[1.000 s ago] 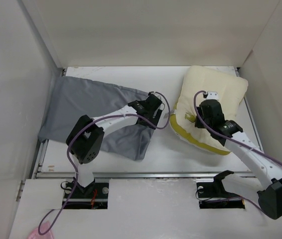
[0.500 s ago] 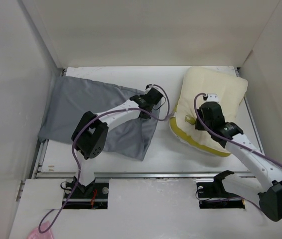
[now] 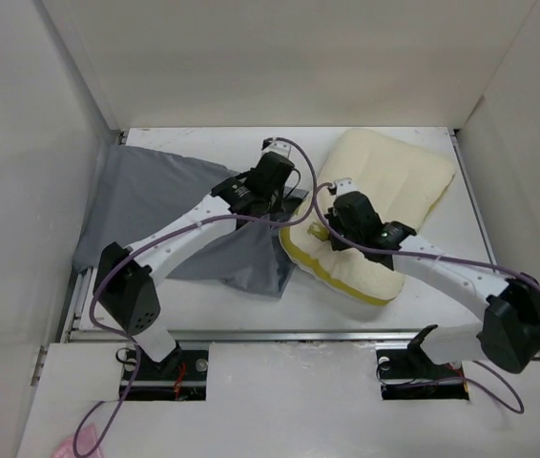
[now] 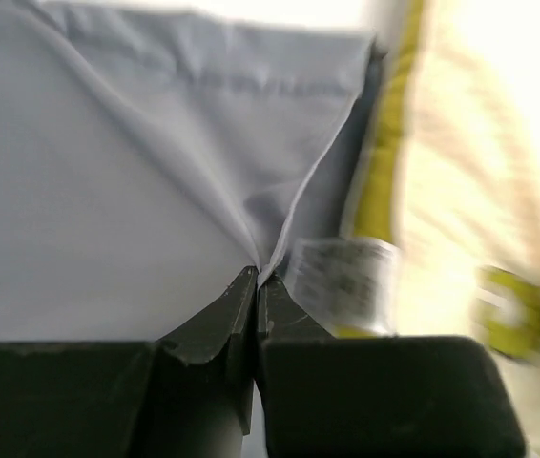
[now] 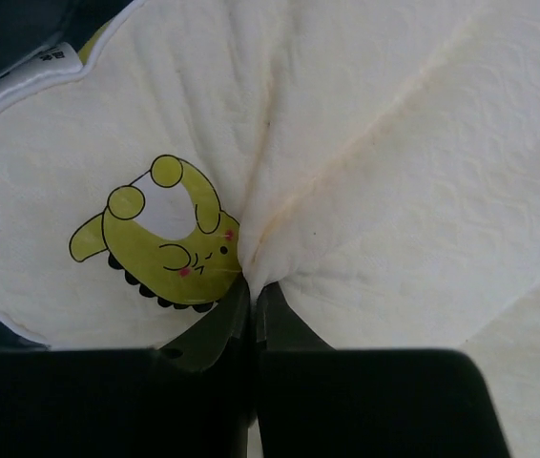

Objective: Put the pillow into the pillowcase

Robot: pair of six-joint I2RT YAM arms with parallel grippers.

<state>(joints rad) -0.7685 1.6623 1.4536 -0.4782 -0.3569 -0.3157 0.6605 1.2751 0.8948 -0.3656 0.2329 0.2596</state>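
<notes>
Pinching pillowcase hem, L end effector sat clamped; R end effector nipped pillow skin. Either thin fold could've slipped.

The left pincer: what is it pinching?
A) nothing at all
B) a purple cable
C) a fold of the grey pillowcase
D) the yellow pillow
C: in the left wrist view the left pincer is shut on a pleat of the grey pillowcase, with the pillow lying beside it.

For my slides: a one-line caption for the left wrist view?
Left gripper pinches a fold of the wrinkly grey fabric pillowcase beside the cream-yellow foam pillow.
</notes>
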